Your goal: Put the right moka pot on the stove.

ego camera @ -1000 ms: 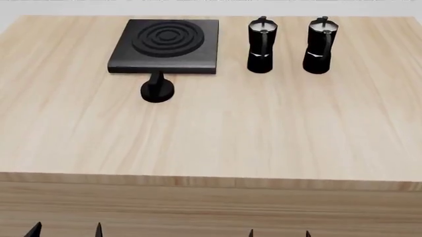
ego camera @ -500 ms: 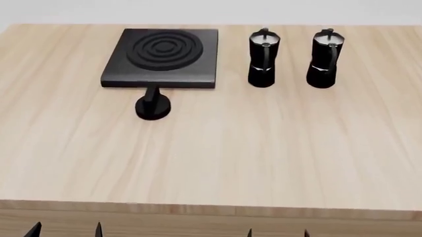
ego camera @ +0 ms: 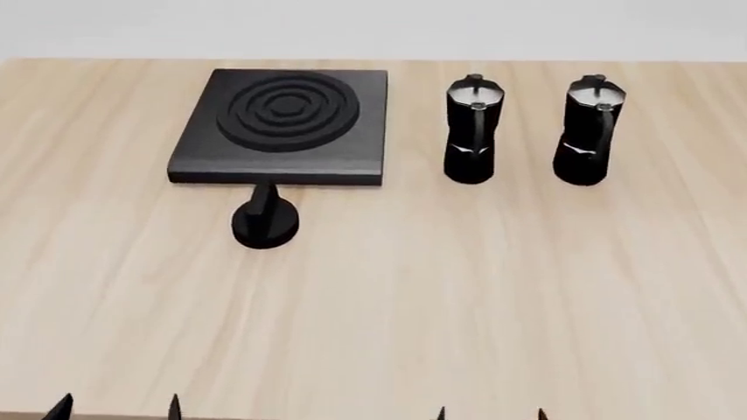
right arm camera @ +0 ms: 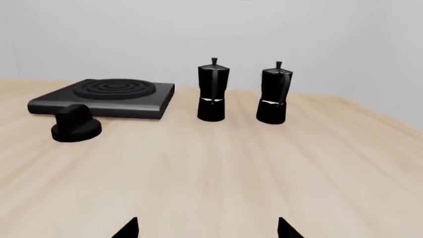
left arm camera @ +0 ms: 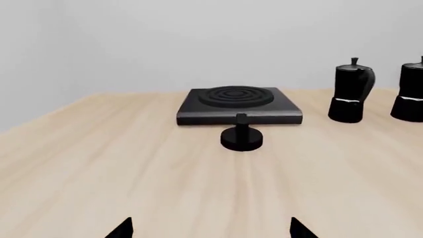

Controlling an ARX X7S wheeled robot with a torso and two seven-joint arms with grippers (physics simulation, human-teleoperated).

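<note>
Right moka pot (ego camera: 587, 131) stands upright near the far right of the desk (ego camera: 386, 306), just beside its twin, the left moka pot (ego camera: 473, 131), the two apart, not touching. Stove (ego camera: 283, 127) sits toward the far left edge, black knob (ego camera: 265, 222) just in front of it. Both arms are low at the near edge: right tool (right arm camera: 206, 229) spread wide and empty, left tool (left arm camera: 210, 229) likewise, only fingertips in view. Step in hand looks like the reach, nothing grasped yet. My take: use the right arm, approach from the near side, close on the pot body or handle, keep clear of the twin, lift straight up before traversing left, pass over the twin and knob, and set down centred on the rings. No brands, labels or readable writing anywhere.
</note>
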